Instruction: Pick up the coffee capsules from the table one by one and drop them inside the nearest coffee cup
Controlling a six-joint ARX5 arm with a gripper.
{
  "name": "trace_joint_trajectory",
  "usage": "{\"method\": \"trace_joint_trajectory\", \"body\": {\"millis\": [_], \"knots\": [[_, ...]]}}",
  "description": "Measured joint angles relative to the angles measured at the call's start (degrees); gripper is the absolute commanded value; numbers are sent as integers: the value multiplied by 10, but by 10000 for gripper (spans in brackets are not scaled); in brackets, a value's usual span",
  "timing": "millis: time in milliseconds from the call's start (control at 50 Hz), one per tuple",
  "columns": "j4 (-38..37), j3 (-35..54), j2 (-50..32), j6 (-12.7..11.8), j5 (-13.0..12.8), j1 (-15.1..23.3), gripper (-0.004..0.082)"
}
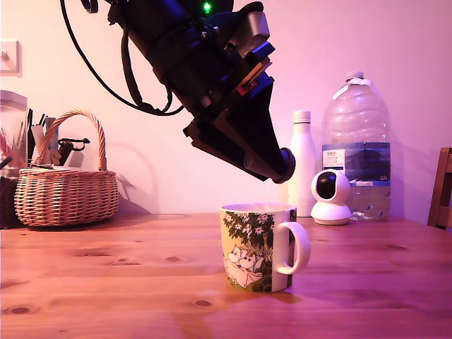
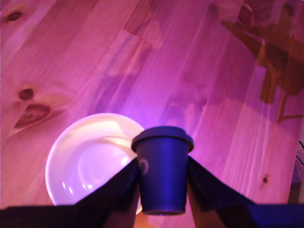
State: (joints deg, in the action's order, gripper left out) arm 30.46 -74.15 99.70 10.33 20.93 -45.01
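Note:
In the wrist view a small dark coffee capsule (image 2: 163,173) is pinched between my two black fingers (image 2: 118,190), its wider rim pointing away from the camera. My gripper (image 2: 163,194) is shut on it. Below it lies the white inside of the coffee cup (image 2: 71,161), mostly off to one side of the capsule. In the exterior view my gripper (image 1: 284,167) hangs tilted a little above the rim of the cream cup (image 1: 258,247), over its handle side. The cup has green foliage, white creatures and a white handle, and stands on the wooden table (image 1: 106,282).
A wicker basket (image 1: 67,191) and a jar (image 1: 10,141) stand at the exterior view's back left. Behind the cup are a white bottle (image 1: 304,162), a small white camera (image 1: 330,196) and a large water bottle (image 1: 355,141). A chair back (image 1: 443,189) shows at the right edge.

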Motion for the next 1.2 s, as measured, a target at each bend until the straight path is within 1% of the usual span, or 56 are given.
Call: {"method": "trace_joint_trajectory", "body": {"millis": [120,420,440,460,540,640,660,880,960,1200], "knots": [[-16,0,-1,0,-1,2,218],[-5,0,-2,4,-3,3,218],[-4,0,-2,24,-3,3,219],[-2,0,-2,24,-3,4,218],[6,0,-2,37,-3,9,218],[14,0,-2,37,-4,15,219],[15,0,-2,51,-4,16,219],[18,0,-2,59,-5,36,219],[9,5,-4,63,-5,43,219],[-16,28,-18,64,-5,54,219]]}}
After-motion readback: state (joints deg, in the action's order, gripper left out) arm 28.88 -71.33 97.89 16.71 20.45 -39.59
